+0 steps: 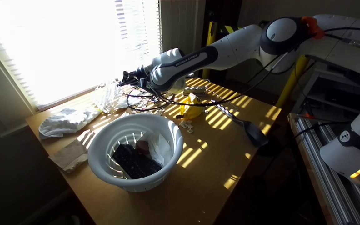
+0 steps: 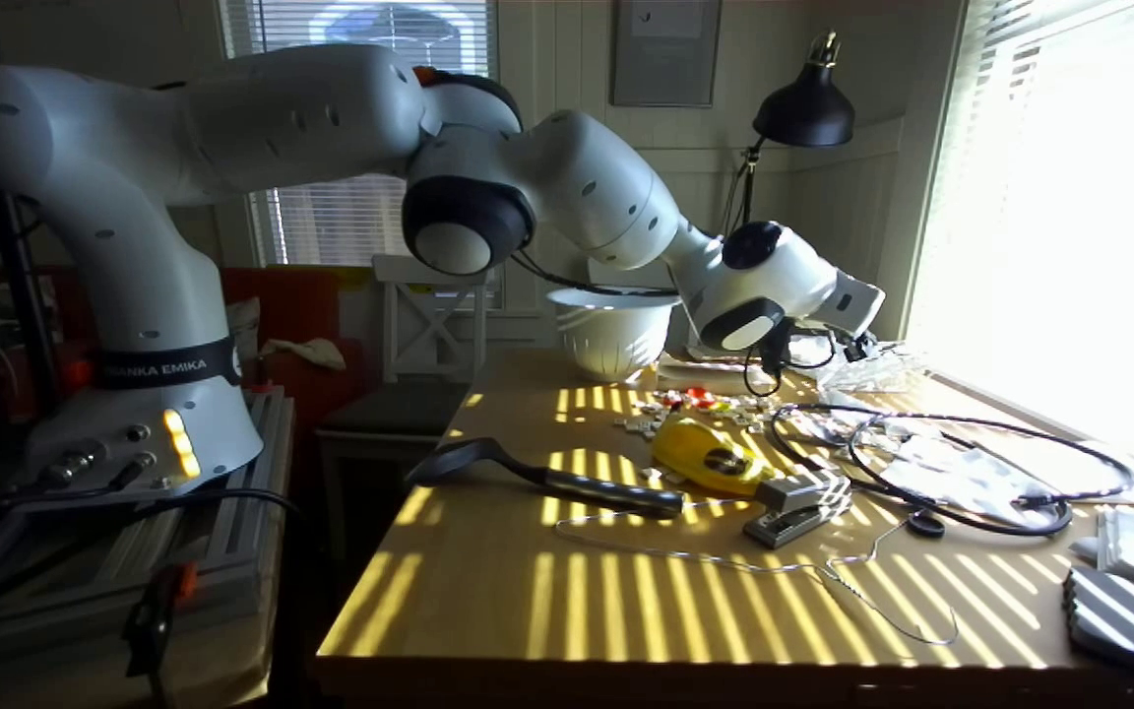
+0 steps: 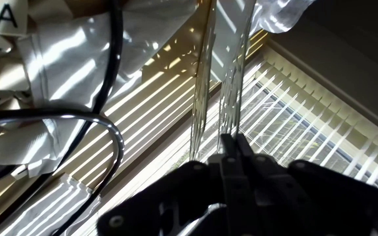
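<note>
Wrist view: clear plastic package (image 3: 230, 105), upper middle of the frame, with the hand (image 3: 236, 136) clamped together on its lower edge. It looks light, thin-walled, slippery and easily creased; a rim pinch should suit.

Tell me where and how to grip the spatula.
Probably take the spatula's handle at its middle, coming down from above with the jaws across its width: it is long, slim and lies along the table, whereas the broad blade sits by the table's edge.
</note>
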Robot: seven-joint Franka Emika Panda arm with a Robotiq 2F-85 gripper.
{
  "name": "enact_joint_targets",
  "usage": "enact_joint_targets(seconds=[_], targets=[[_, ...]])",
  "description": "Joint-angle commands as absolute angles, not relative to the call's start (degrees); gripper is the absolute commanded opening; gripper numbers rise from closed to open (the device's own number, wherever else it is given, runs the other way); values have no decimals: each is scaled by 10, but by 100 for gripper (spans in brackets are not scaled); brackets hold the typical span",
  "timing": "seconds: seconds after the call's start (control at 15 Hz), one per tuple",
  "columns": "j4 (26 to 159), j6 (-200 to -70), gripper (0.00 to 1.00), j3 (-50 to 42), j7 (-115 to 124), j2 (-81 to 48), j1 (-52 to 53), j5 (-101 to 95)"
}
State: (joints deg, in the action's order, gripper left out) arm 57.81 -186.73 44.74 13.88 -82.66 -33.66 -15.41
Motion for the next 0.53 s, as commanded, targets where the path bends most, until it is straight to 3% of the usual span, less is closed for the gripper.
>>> enact_joint_targets(seconds=[0.0, 0.2, 0.47], targets=[[586, -1849, 0, 470, 118, -820, -357, -168], [586, -1845, 1, 450, 124, -807, -355, -157], [597, -1836, 1, 268, 167, -730, -309, -105]])
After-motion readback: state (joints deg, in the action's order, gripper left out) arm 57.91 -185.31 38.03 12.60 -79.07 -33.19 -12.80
